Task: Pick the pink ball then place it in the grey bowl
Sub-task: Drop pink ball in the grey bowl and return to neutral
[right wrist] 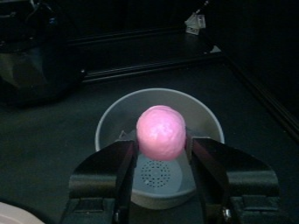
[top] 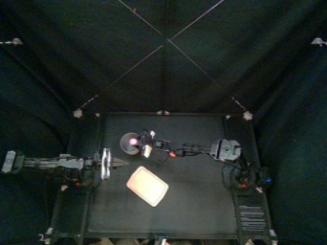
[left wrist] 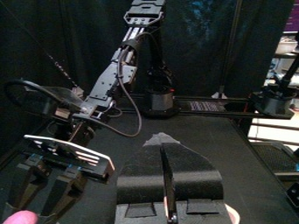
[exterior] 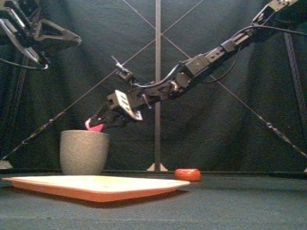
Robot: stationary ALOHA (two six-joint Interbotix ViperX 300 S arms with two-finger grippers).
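Observation:
The pink ball (right wrist: 162,129) is clamped between the jaws of my right gripper (right wrist: 162,150). It hangs just above the open mouth of the grey speckled cup (right wrist: 117,114). In the front view the right gripper (exterior: 100,122) holds the ball (exterior: 92,127) a little above the cup (exterior: 84,153), over the right side of its rim. The cup (top: 128,143) stands at the back left of the table. My left gripper (left wrist: 163,144) is shut on nothing and rests at the table's left side (top: 102,163).
A flat cream tray (exterior: 96,187) with an orange rim lies in front of the cup, near the table's front. A small red toy (exterior: 188,174) sits on the table to the right of the cup. The right arm slants across the table's back.

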